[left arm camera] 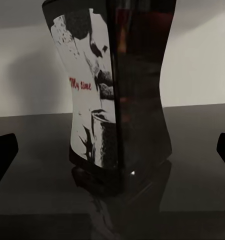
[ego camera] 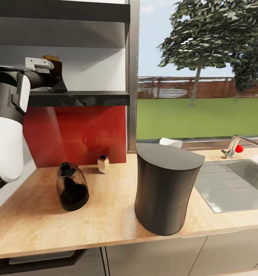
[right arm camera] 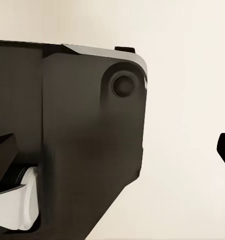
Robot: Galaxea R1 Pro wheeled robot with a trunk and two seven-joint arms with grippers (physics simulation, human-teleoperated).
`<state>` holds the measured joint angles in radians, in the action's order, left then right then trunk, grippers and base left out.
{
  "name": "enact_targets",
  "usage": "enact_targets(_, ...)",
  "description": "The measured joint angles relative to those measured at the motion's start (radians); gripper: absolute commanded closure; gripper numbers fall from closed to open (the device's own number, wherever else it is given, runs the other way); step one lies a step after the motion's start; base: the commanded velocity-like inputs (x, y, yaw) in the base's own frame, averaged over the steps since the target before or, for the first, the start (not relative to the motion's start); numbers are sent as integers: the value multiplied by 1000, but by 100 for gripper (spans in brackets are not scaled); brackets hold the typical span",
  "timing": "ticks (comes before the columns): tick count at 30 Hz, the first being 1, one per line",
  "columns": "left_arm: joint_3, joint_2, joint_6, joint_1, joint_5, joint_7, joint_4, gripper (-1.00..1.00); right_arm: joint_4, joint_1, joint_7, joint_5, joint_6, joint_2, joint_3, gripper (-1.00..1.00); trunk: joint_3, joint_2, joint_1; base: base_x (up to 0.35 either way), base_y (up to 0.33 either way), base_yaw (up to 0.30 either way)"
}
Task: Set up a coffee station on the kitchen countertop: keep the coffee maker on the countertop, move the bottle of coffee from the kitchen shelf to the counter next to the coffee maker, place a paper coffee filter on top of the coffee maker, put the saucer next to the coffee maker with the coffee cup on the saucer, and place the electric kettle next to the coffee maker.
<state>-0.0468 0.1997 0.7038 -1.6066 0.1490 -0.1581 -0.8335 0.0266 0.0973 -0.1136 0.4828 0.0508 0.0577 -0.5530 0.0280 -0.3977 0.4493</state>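
Observation:
The bottle of coffee point(left arm camera: 117, 95), a dark brown jar with a white label, stands on the dark kitchen shelf point(ego camera: 79, 98). My left gripper point(left arm camera: 112, 150) is open. Its fingertips point(left arm camera: 2, 155) sit wide on either side of the jar without touching it. In the head view my left gripper point(ego camera: 56, 79) is up at the shelf around the bottle of coffee point(ego camera: 57, 69). The tall dark grey coffee maker point(ego camera: 165, 191) stands on the tan countertop point(ego camera: 106, 214), with the smoky-glass electric kettle point(ego camera: 71, 188) to its left. My right gripper point(right arm camera: 112, 150) is open and empty.
A small tan block with a black top point(ego camera: 103, 164) stands by the red backsplash. Something white point(ego camera: 171, 142) peeks from behind the coffee maker. A steel sink point(ego camera: 228, 184) and a faucet point(ego camera: 236, 145) lie at the right. A thicker dark slab point(ego camera: 67, 11) hangs above the shelf.

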Motion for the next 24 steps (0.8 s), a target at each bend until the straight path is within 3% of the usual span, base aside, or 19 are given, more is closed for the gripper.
enact_targets(8, -5, 1, 0, 0, -1, 0, -8, -100, 0, 0, 0, 0, 0, 0, 0, -100, 0, 0, 0, 247, -29, 0)
enact_targets(15, -10, 1, 0, 0, 0, 0, -15, -100, 0, 0, 0, 0, 0, 0, 0, -100, 0, 0, 0, 46, 5, 0)
enact_targets(24, -11, 1, 2, 0, -1, 0, -23, -100, 0, 0, 0, 0, 0, 0, 0, -100, 0, 0, 0, 98, 162, 0)
